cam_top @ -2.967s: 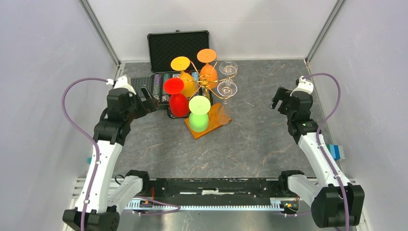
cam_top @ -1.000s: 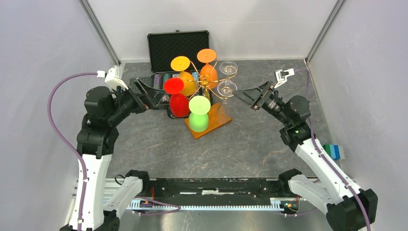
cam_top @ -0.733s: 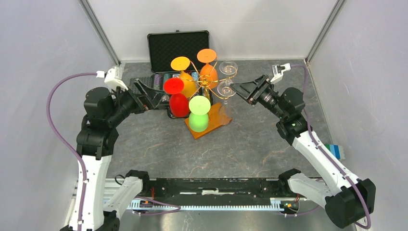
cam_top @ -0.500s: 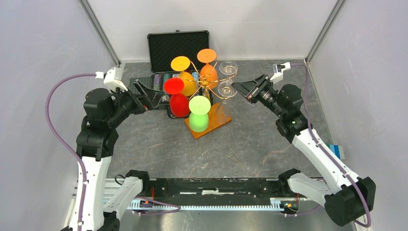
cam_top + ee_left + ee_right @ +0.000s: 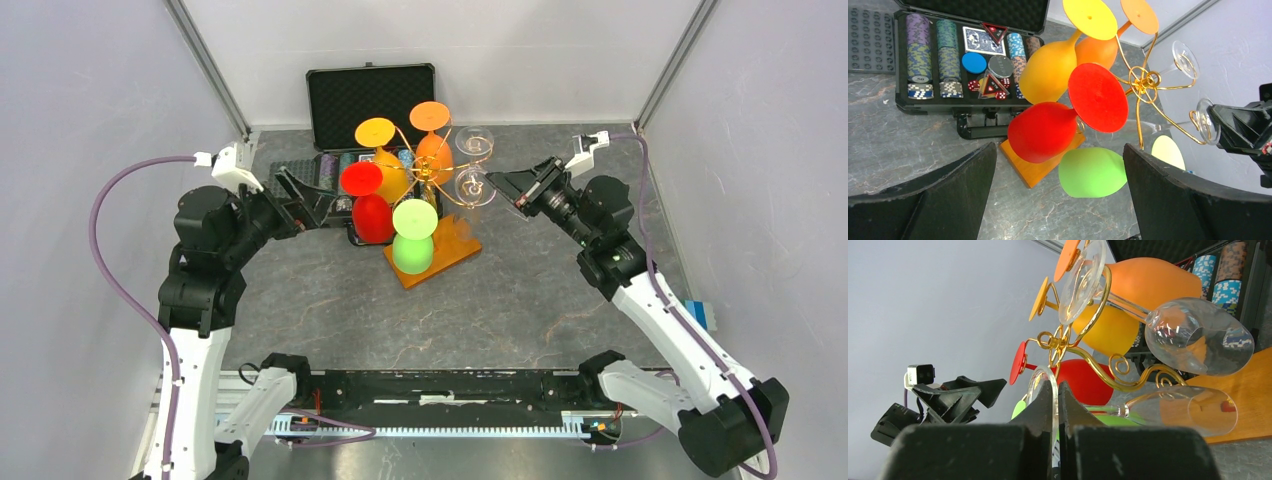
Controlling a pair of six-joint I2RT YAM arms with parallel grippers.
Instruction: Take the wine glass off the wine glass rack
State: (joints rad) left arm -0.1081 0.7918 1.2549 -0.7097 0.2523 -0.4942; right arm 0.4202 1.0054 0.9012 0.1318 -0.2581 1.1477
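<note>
The right gripper (image 5: pixel 1057 390) is pinched together on the thin round foot of the clear wine glass (image 5: pixel 1178 412). The glass hangs from the right-hand arm of the golden wire rack (image 5: pixel 428 178), mid-surface near the far edge. Its stem runs crosswise to that gripper, bowl downward. The left gripper (image 5: pixel 306 195) gapes wide and empty on the rack's other side.

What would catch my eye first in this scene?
The golden wine glass rack at the table's far middle, hung with bright red, yellow, orange and green glasses, stands out first. On its right, the right end effector is shut on the foot of a clear wine glass. An open black case of chips lies behind.
</note>
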